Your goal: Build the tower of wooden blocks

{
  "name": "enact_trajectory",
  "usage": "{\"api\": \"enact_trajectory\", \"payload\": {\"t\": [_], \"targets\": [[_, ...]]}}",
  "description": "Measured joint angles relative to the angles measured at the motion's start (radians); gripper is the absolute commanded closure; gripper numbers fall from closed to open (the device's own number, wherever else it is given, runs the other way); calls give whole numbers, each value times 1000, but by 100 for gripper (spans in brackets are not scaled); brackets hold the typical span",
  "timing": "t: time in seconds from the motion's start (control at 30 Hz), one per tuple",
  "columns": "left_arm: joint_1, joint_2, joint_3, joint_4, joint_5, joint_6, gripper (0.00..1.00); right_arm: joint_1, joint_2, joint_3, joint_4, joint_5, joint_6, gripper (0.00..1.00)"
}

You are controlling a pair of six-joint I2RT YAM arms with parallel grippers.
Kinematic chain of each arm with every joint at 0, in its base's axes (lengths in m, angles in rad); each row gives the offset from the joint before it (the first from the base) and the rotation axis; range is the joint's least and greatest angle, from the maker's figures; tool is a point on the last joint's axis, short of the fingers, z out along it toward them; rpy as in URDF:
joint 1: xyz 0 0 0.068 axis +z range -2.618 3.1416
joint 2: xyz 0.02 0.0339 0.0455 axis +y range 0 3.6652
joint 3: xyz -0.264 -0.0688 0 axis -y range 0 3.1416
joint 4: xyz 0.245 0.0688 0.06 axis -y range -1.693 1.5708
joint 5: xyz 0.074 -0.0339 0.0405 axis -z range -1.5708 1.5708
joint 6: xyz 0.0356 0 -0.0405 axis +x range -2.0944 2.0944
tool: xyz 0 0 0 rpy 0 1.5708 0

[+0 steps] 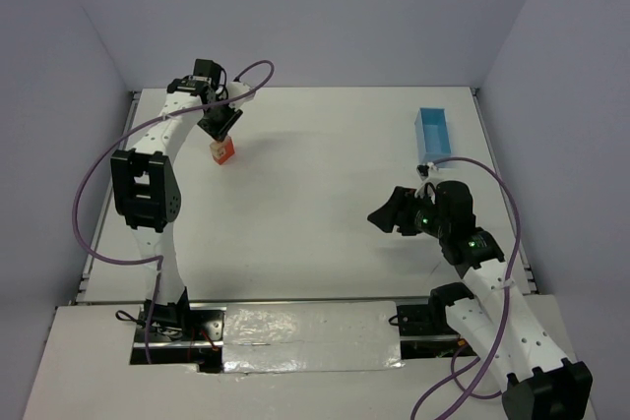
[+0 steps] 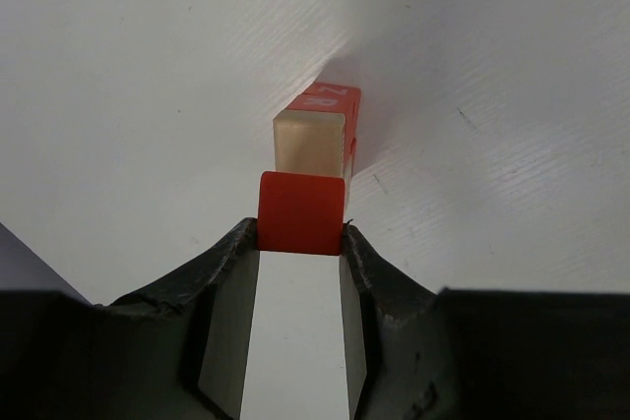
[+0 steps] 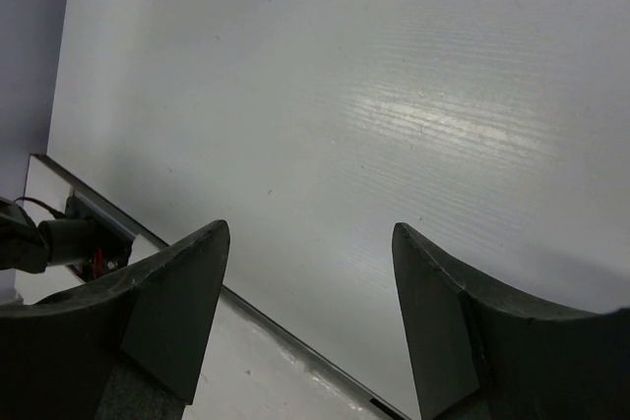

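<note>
Gripping a small red-orange wooden cube (image 2: 300, 211) by two opposite sides, the left end effector (image 2: 300, 235) is closed on it at a middling width. The cube sits right at the tips of the dark fingers (image 2: 228, 327).

Just beyond the held cube we see the plain tan face of another wooden block (image 2: 308, 142). Behind that is a red-orange side with pale markings on it. In the wrist view the held cube's far edge meets the tan-faced block. From this angle we cannot tell whether the two are touching or only overlap along the line of sight.

From the overhead camera this little cluster of blocks lies at the far left of the white bench (image 1: 315, 184), right at the tip of the left end effector. It is well apart from the light blue rectangular box (image 1: 433, 133), which stands near the far right edge.

The right end effector (image 3: 310, 243) is spread wide and empty. It hangs over bare bench on the right side, near the blue box and well apart from the blocks.
</note>
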Motion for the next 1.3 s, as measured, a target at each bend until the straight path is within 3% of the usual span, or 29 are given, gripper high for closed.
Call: {"api": "enact_trajectory", "payload": {"t": [1.3], "targets": [[0, 26, -4, 3, -13, -3, 58, 11, -9, -8, 0, 0, 0, 26]]}}
